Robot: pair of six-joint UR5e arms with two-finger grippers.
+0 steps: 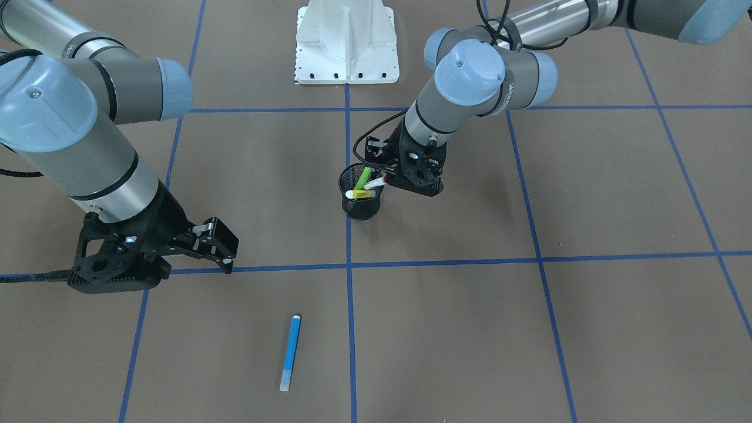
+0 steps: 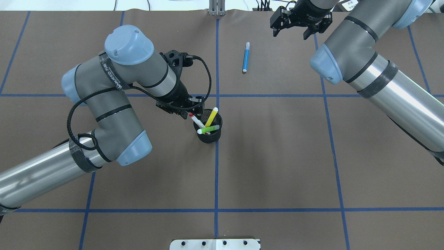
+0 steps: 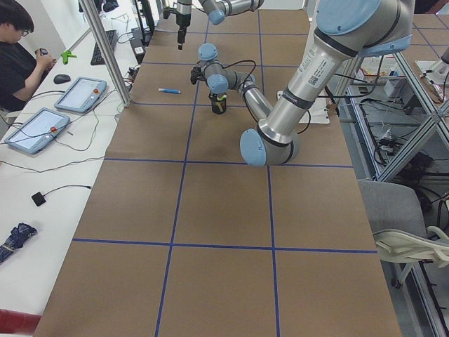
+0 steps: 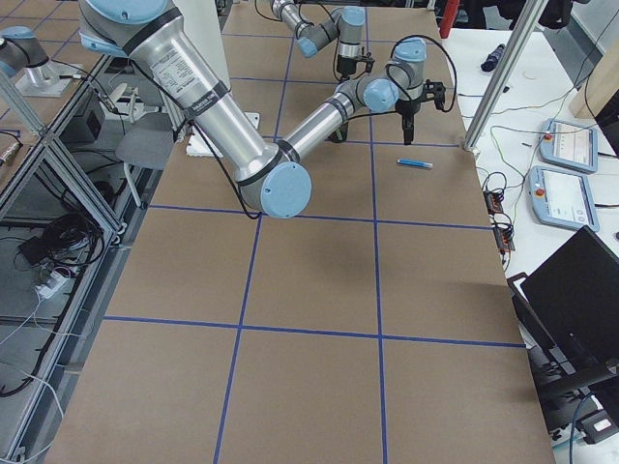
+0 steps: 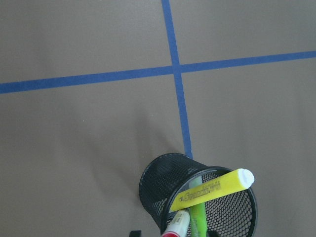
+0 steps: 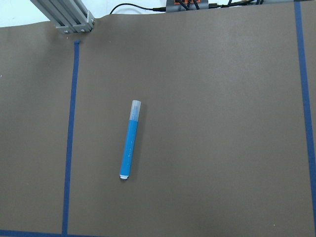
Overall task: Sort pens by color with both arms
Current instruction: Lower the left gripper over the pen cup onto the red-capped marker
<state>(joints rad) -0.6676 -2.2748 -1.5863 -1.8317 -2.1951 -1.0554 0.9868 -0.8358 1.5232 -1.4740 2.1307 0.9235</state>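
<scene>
A black mesh cup (image 1: 361,205) (image 2: 209,138) stands at the table's centre. It holds the yellow pen (image 2: 211,117) (image 5: 212,189), the lime green pen (image 2: 208,129) (image 1: 363,176) and the white pen with red cap (image 2: 197,120) (image 1: 376,183). My left gripper (image 2: 193,111) (image 1: 389,180) is at the cup's rim with its jaws at that pen's red end; I cannot tell whether they clamp it. The blue pen (image 1: 290,352) (image 2: 246,57) (image 6: 130,139) lies flat on the far half of the table. My right gripper (image 1: 222,247) (image 2: 295,30) is open and empty, to one side of the blue pen and apart from it.
The table is brown paper with blue tape grid lines (image 2: 217,173). The white bolted base (image 1: 346,44) is at the robot's edge. An aluminium post (image 6: 66,17) stands at the far edge. An operator and tablets (image 3: 81,95) are beside the table.
</scene>
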